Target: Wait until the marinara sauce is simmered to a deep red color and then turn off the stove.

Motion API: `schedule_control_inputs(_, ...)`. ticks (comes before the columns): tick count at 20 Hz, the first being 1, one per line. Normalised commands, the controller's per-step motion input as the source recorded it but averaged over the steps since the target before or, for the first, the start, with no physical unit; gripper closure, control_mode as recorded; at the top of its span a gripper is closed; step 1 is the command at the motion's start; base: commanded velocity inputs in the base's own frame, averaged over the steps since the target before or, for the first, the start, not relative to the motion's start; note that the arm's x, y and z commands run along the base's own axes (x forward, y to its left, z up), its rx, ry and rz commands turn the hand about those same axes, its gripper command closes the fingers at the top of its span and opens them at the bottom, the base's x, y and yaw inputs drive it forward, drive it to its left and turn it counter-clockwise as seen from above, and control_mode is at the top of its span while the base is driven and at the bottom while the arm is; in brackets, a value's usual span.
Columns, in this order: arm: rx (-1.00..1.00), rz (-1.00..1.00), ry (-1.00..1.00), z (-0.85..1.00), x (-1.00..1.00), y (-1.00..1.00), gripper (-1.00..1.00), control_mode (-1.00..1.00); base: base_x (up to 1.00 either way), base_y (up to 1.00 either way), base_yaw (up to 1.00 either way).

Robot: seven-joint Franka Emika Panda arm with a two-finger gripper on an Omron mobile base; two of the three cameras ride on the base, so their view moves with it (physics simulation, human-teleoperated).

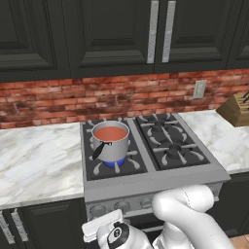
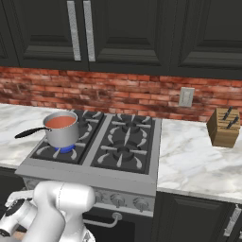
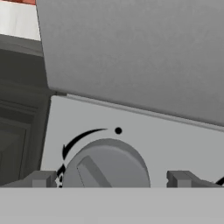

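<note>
A white marbled surface [image 1: 34, 165] is seen at the left. Beside it, the orange-red marinara sauce [image 1: 110, 133] is held in a small steel saucepan [image 1: 113, 147] with a black handle, set over a blue flame on the front-left burner of the stainless-steel gas stove [image 1: 155, 177]. In the hand view, a round grey knob [image 3: 107, 168] is framed between the spread dark fingertips [image 3: 43, 179] of the pincer [image 3: 111, 180], parted and clear of it. At the far right, a wooden knife block [image 2: 224, 127] is seen.

White arm folded low, gripper [image 3: 112, 179] fingers spread wide apart
</note>
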Motion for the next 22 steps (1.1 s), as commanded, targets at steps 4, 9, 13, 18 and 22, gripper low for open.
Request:
schedule_control_inputs(4, 0.0, 0.0, 0.0, -0.03, 0.12, 0.0, -1.0, -1.0, 0.0, 0.0, 0.0)
schedule_control_inputs(9, 0.0, 0.0, 0.0, -0.03, 0.1, 0.0, -1.0, -1.0, 0.0, 0.0, 0.0)
schedule_control_inputs(13, 0.0, 0.0, 0.0, -0.06, 0.07, 0.0, -1.0, -1.0, 0.0, 0.0, 0.0)
schedule_control_inputs(18, 0.0, 0.0, 0.0, -0.06, 0.03, 0.0, -1.0, -1.0, 0.0, 0.0, 0.0)
schedule_control_inputs(22, 0.0, 0.0, 0.0, -0.14, 0.07, 0.0, -1.0, -1.0, 0.0, 0.0, 0.0)
